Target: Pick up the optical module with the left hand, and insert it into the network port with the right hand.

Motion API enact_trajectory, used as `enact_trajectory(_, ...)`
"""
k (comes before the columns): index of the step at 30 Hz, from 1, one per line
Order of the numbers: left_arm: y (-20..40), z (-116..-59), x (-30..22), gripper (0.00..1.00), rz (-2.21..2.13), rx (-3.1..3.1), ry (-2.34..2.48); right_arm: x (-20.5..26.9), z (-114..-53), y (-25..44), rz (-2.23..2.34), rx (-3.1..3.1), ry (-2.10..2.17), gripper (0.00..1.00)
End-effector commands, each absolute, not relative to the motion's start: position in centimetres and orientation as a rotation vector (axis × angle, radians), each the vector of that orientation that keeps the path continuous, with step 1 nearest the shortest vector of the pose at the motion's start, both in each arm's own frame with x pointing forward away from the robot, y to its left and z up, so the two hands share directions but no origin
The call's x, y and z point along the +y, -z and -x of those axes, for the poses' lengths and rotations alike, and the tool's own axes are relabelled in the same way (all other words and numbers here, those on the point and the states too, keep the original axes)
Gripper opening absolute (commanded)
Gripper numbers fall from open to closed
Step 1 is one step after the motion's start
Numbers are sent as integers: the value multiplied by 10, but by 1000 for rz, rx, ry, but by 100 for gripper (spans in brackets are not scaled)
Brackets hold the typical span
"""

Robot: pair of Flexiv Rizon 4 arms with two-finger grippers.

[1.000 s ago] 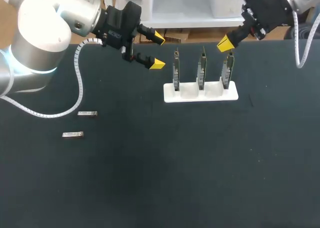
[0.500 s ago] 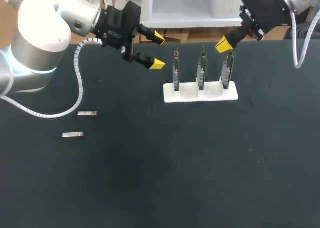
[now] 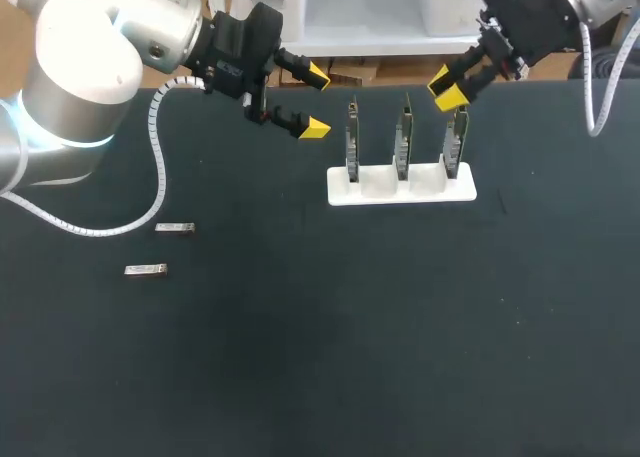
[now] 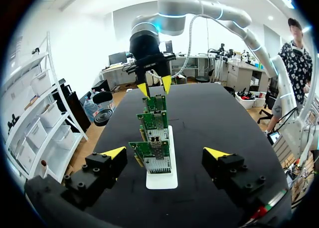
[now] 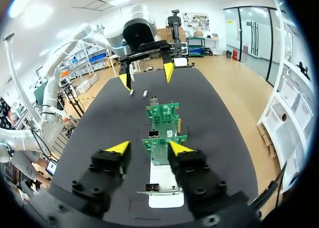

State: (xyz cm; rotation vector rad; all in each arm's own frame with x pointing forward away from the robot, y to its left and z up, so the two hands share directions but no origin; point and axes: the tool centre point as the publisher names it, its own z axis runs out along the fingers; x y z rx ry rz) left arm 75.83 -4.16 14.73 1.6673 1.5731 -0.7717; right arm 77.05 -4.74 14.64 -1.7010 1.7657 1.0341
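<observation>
Left gripper [image 3: 312,102] and right gripper [image 3: 446,87] gape empty
Slim metal optical modules [image 3: 175,228] [image 3: 146,270] lie flat on the matte black table [image 3: 320,357], well apart from green cards [image 3: 403,137] upright in a white stand [image 3: 402,191]

No text, label, number or sign can be read in any of the views. Any print on the green cards [image 4: 152,155] standing in the white holder [image 4: 162,179] is too small to make out. The same goes for the two optical modules [image 3: 146,269] lying on the tabletop [image 3: 320,357].
</observation>
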Motion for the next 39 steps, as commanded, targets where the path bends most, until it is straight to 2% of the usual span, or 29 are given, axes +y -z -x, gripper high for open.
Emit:
enact_trajectory(1,-148,-759,-42,100,-1671,1578,771,-47,-771,-146,1701,1764,-1036,100)
enact_trajectory(23,-160,-767,-40,100,-1733,1468,750,-47,-771,-146,1701,1764,-1036,100)
enact_trajectory(39,-173,-773,46,100,-1760,1559,551,-47,-771,-146,1701,1764,-1036,100)
